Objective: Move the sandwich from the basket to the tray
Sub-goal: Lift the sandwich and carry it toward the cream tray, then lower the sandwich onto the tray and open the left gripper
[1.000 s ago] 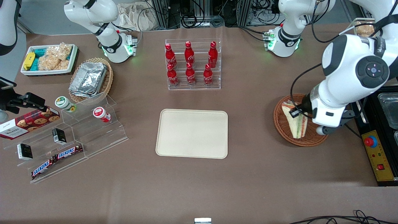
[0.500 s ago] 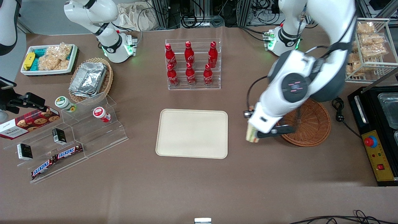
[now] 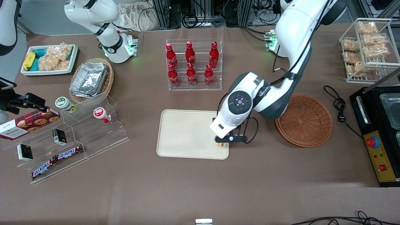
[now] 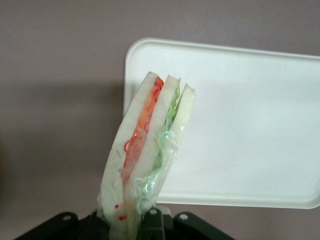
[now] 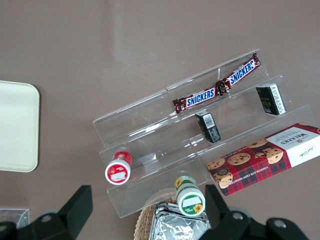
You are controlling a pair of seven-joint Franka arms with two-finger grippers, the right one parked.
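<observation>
Fingers [image 4: 107, 222] of my gripper [image 3: 222, 143] are clamped on the sandwich [image 4: 147, 155], which I see hanging above the corner of the tray [image 3: 187, 134] nearest the basket [image 3: 303, 120]. I see nothing in either the tray or the basket on the table [image 3: 200, 187].

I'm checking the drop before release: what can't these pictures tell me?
- Front view: the arm's wrist covers nearly all of the sandwich and the hand over the tray.
- Left wrist view: the sandwich's held end is cut off at the edge; its height above the tray is unclear.
</observation>
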